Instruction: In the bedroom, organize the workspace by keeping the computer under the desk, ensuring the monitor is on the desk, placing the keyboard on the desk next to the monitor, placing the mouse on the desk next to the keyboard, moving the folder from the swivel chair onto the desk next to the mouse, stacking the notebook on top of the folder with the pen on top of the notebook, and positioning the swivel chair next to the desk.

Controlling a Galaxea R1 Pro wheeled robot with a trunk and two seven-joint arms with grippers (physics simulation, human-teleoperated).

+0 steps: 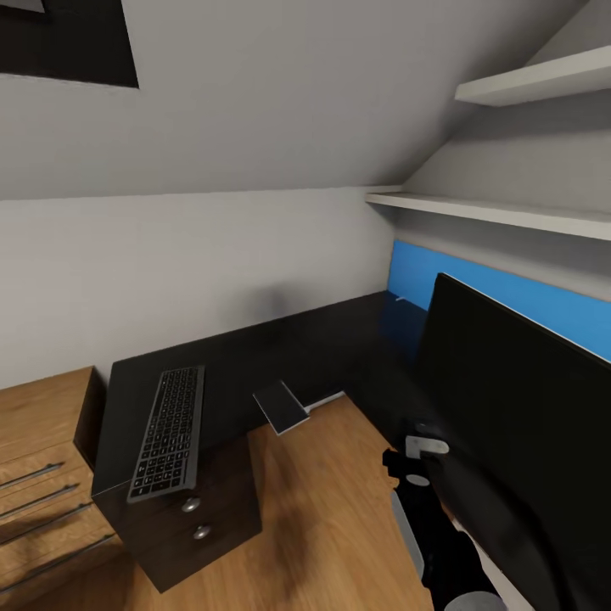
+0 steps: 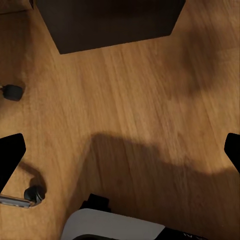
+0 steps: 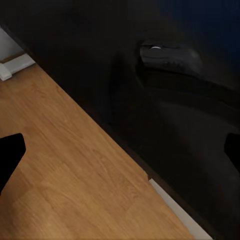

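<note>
The black keyboard lies on the left wing of the black-topped desk. The small grey notebook rests at the desk's inner corner, overhanging the edge. The wide black monitor stands on the right wing, in front of the blue back panel. In the right wrist view a dark mouse sits on the desk top, ahead of my open right gripper. That right gripper hovers by the monitor's lower left. My left gripper is open over the floor, near the swivel chair's casters.
A dark drawer unit stands under the keyboard end, and a light-wood dresser is beside it at the left. White shelves hang above the monitor. Wood floor fills the desk's inner angle. A white desk foot borders it.
</note>
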